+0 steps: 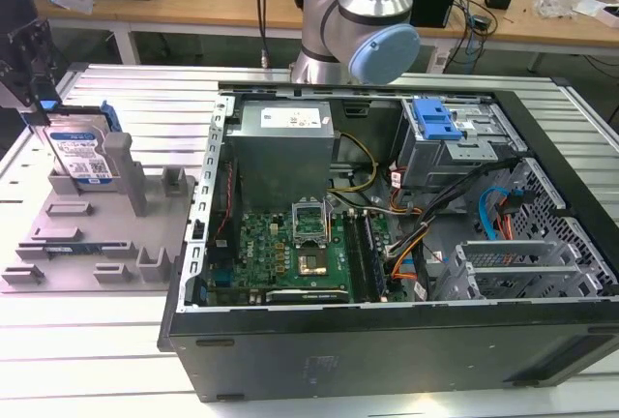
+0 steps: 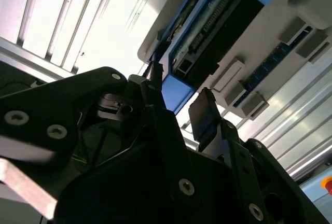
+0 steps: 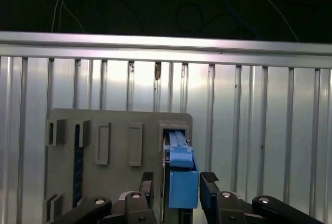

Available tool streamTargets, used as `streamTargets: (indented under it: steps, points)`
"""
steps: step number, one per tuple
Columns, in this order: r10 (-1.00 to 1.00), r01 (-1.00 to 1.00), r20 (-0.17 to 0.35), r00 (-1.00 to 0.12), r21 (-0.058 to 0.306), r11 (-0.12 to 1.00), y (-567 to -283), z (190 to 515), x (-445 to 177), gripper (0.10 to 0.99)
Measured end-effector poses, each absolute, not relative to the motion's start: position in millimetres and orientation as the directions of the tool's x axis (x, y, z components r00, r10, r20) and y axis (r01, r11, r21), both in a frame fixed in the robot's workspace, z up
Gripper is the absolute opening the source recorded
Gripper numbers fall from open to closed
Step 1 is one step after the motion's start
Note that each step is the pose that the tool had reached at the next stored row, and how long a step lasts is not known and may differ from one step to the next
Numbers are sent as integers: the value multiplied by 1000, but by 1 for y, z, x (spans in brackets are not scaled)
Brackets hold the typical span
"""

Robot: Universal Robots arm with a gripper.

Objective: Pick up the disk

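The disk (image 1: 82, 152) stands on edge in a slot at the far end of the grey fixture tray (image 1: 97, 234), on the exterior view's left, its white-and-blue label facing outward. My gripper (image 1: 37, 116) hangs right over its top edge. In the first wrist view the disk's blue side rail (image 3: 181, 182) lies between my two dark fingertips (image 3: 148, 182), and the gripper (image 3: 179, 182) is open, straddling it with a small gap on each side. The second wrist view shows the same blue rail (image 2: 176, 92) between the open gripper (image 2: 179, 99) fingers.
An open computer case (image 1: 387, 341) with its motherboard fills the middle and the exterior view's right; a blue-handled metal drive cage (image 1: 435, 120) sits inside. The arm's base (image 1: 358, 21) rises behind it. The tray's upright posts (image 1: 131, 171) stand beside the disk on the ribbed metal table (image 3: 259, 130).
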State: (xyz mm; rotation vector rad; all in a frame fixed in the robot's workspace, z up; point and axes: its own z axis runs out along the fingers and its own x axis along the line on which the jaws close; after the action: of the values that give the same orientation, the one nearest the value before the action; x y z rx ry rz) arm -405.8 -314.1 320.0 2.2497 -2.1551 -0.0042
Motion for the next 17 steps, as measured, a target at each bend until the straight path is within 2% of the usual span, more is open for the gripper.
streamTargets:
  steps: [17]
  points:
    - [-998, -998, 17, 54, 21, -54, -312, 303, -406, 482]
